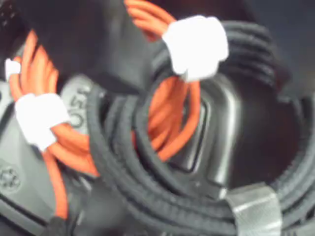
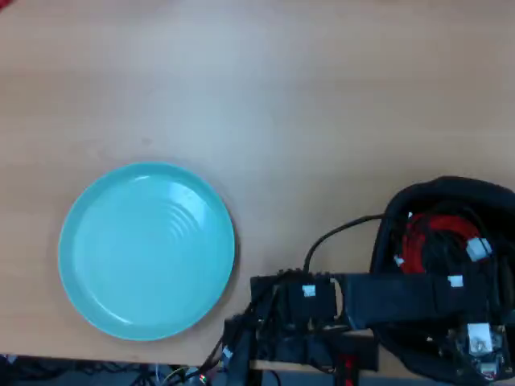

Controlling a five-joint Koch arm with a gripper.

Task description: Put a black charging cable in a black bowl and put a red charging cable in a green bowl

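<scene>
On the worktop (image 2: 322, 96) the green bowl (image 2: 96, 297) sits empty at the left. To the right, the arm reaches into the black bowl (image 2: 451, 189), where the red charging cable (image 2: 430, 241) and black charging cable (image 1: 147, 196) lie tangled. Whether the tool is spread or pinching, I cannot tell.
</scene>
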